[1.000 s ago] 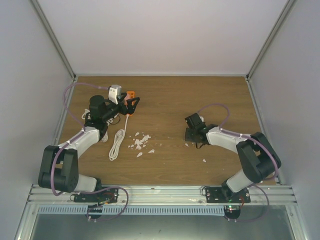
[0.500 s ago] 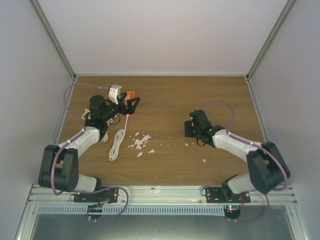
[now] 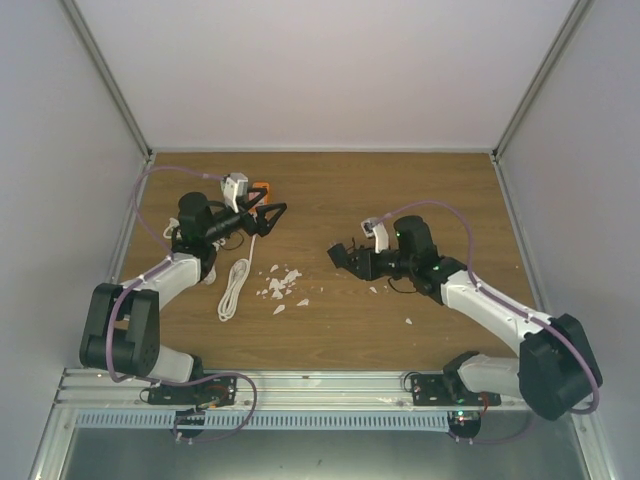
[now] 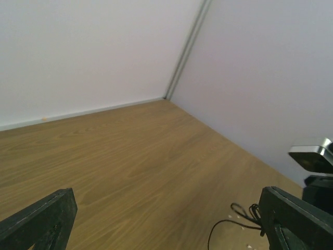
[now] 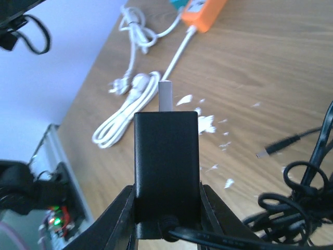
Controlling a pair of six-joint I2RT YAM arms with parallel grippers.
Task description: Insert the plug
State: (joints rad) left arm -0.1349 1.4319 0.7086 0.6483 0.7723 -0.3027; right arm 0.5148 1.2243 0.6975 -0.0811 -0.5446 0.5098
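Wood-grain table [image 3: 400,190] is seen enclosed by plain white walls [image 3: 330,70] and metal corner posts [image 3: 110,80]. The black plug [image 5: 166,156] is clamped in the right claw [image 3: 347,256] near the table's middle, its metal prong aimed toward an orange power strip [image 5: 204,11] at the back left. The left claw [image 3: 262,212] is spread wide beside that strip, with nothing held. A coiled white cable [image 3: 235,287] and white fragments [image 3: 280,285] are scattered between the arms. The strip is partly covered by the left claw from above and cut off in the right wrist view; its sockets cannot be made out. A black cable tangle [image 5: 296,203] is cropped at the edge.
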